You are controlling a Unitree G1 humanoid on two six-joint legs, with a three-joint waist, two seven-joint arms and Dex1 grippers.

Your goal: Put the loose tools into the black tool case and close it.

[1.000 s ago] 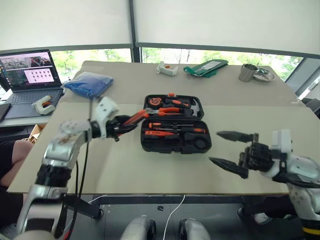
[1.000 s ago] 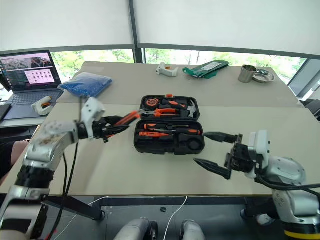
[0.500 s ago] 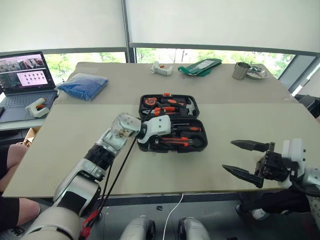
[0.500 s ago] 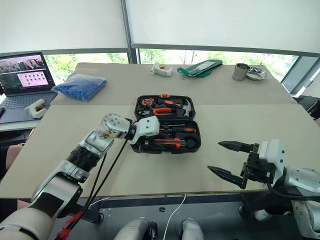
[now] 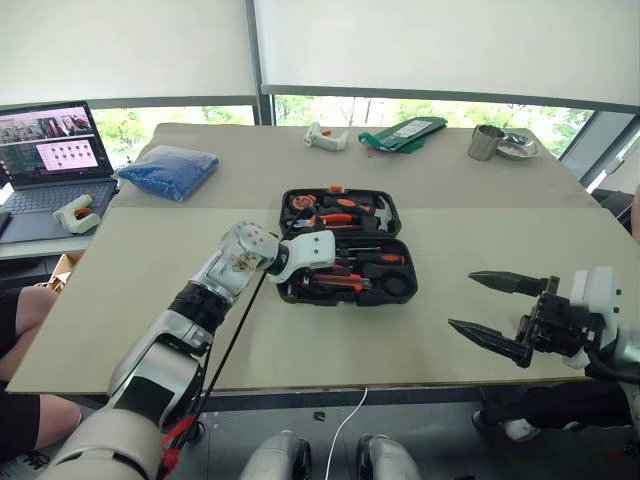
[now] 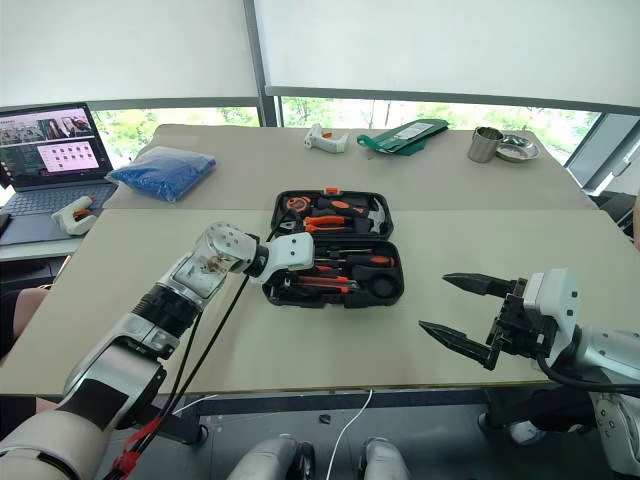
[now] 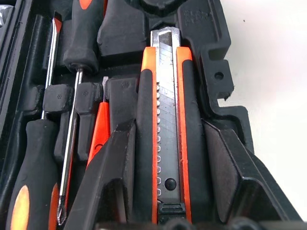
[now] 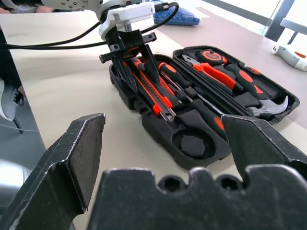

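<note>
The black tool case (image 5: 345, 248) lies open near the middle of the table (image 5: 120, 290), its lid half toward the far edge and its tray half toward the near edge. The left gripper (image 8: 136, 72) reaches down into the tray half at its left end, and its two black fingers (image 7: 112, 187) stand on either side of the orange-black utility knife (image 7: 167, 129) — whether they press on it or only flank it I cannot tell. The knife lies lengthwise in its recess along the tray's near wall. Beside it in the tray sit a slim orange screwdriver (image 7: 98, 134) and two black-handled screwdrivers (image 7: 76, 43), each in its own moulded slot. At the tray's right end a round recess (image 8: 193, 143) shows. The lid half holds the pliers (image 5: 335, 219), the hammer (image 5: 375, 211) and the tape measure (image 5: 300, 202). The right gripper (image 5: 490, 308) hovers over the table's near right corner, well apart from the case, its fingers spread wide with nothing between them. Toward the far edge lie a blue bag (image 5: 168, 169), a white tool (image 5: 323, 136), a green pouch (image 5: 405, 132) and a metal cup (image 5: 487, 142) — a laptop (image 5: 50, 155) stands beyond the table's left edge.
</note>
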